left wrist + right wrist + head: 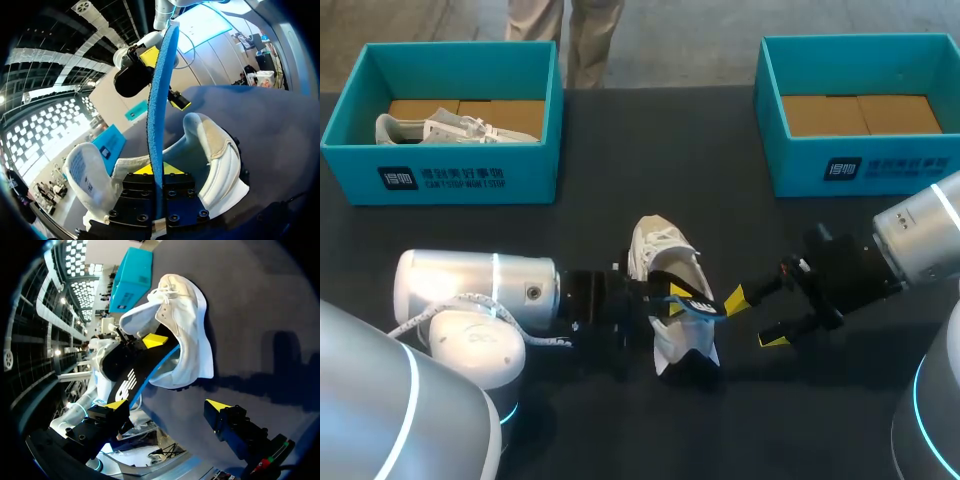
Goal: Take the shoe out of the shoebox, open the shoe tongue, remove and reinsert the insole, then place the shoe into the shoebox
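Observation:
A white shoe (665,268) lies on the dark table's middle, its tongue pulled open. My left gripper (667,300) is at the shoe's opening, shut on a blue-edged insole (698,306) that sticks out toward my right arm. In the left wrist view the insole (159,95) stands edge-on, pinched between the fingers (145,169), with the shoe (222,155) around it. My right gripper (752,318) hangs open just right of the insole's free end, holding nothing. In the right wrist view the black-topped insole (131,374) reaches from the shoe (186,322) toward my right gripper (167,405).
A teal shoebox (450,178) at the back left holds another pale shoe (445,128). A second teal shoebox (860,165) at the back right shows only its cardboard bottom. Bare table lies in front of the shoe.

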Action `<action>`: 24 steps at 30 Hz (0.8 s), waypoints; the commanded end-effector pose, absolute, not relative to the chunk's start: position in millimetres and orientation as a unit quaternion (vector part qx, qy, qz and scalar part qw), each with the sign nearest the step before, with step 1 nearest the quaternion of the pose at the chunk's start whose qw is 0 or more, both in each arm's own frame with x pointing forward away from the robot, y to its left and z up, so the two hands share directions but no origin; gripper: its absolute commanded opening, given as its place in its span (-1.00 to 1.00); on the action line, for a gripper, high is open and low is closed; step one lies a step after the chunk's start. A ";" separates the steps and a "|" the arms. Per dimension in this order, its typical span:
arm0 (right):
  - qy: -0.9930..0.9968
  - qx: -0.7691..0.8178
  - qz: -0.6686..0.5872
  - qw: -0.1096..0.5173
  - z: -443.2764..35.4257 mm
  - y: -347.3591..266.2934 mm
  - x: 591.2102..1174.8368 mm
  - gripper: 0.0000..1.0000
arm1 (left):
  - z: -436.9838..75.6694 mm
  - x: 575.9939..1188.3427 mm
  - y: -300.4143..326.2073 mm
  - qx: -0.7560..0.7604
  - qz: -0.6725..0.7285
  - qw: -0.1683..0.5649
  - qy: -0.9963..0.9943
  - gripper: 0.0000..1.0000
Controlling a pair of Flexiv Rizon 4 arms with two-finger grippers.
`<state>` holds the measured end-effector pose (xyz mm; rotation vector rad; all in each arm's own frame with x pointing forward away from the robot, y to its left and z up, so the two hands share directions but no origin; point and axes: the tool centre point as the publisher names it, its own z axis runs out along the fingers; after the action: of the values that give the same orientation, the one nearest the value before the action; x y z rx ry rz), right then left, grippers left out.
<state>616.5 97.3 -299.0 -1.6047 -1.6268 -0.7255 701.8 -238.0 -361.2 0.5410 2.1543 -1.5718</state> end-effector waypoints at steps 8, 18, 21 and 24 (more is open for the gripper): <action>-0.632 -0.625 -0.281 0.362 -298.6 98.4 615.6 1.00 | -353.5 693.3 -237.7 0.196 -0.574 0.204 0.768 -0.22; -0.632 -0.625 -0.281 0.362 -298.6 98.4 615.6 1.00 | -344.4 683.7 -239.6 0.206 -0.583 0.203 0.759 -0.35; -0.632 -0.625 -0.281 0.362 -298.6 98.4 615.6 1.00 | -341.8 681.3 -240.4 0.208 -0.585 0.203 0.757 -0.35; -0.632 -0.625 -0.281 0.362 -298.6 98.4 615.6 1.00 | -338.8 679.1 -241.2 0.211 -0.587 0.204 0.754 -0.36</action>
<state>616.4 97.4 -298.9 -1.6045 -1.6268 -0.7257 682.5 -244.4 -340.9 0.5897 2.1054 -1.6389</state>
